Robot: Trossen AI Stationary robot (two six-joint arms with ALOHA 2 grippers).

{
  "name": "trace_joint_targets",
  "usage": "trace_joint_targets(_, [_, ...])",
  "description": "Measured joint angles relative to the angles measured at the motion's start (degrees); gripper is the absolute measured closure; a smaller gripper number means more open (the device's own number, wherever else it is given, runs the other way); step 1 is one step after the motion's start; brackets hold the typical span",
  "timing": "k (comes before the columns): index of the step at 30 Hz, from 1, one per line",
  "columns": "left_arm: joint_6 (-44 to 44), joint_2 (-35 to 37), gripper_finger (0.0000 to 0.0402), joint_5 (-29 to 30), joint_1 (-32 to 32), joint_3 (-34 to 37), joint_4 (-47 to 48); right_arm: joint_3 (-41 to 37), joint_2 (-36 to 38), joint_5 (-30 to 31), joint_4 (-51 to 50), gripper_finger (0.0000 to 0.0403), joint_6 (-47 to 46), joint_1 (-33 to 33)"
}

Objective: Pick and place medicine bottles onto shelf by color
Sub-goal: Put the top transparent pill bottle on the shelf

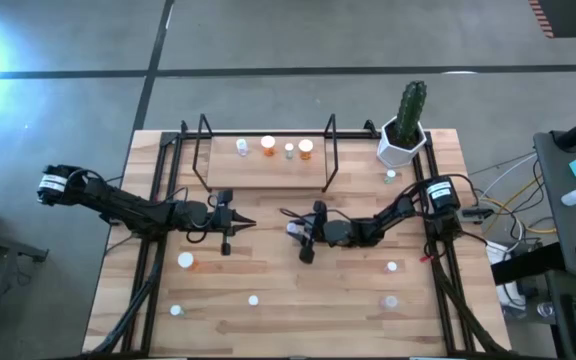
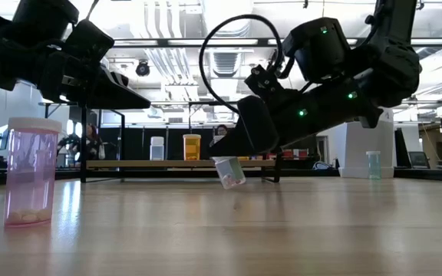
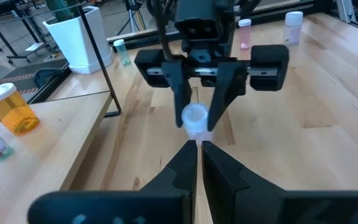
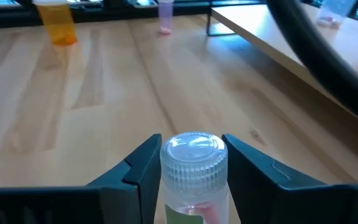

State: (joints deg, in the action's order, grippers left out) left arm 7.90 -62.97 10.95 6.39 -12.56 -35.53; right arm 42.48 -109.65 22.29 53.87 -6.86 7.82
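Your right gripper sits near the middle of the table, in front of the shelf, with its fingers closed around a small clear bottle. In the low view that bottle hangs tilted, just above the tabletop. The white cap shows between the two fingers in the right wrist view. Your left gripper is pinched closed and empty, pointing at the right one from just beside it. Four bottles stand on the shelf board, two of them orange. More bottles stand scattered over the front of the table, including a pink one. A potted cactus sits by the shelf's right end.
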Motion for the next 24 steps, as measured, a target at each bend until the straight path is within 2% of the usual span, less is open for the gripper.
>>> trace_joint_targets(9, [0.0, 0.0, 0.0395, 0.0, 0.0, 0.0, 0.0, 0.0, 0.0, 0.3, -1.3, 0.0219, -0.6, 0.0])
trace_joint_targets(24, [0.0, 0.0, 0.0395, 0.0, 0.0, 0.0, 0.0, -0.3, 1.3, 0.9, -7.2, 0.0131, -1.0, 0.0])
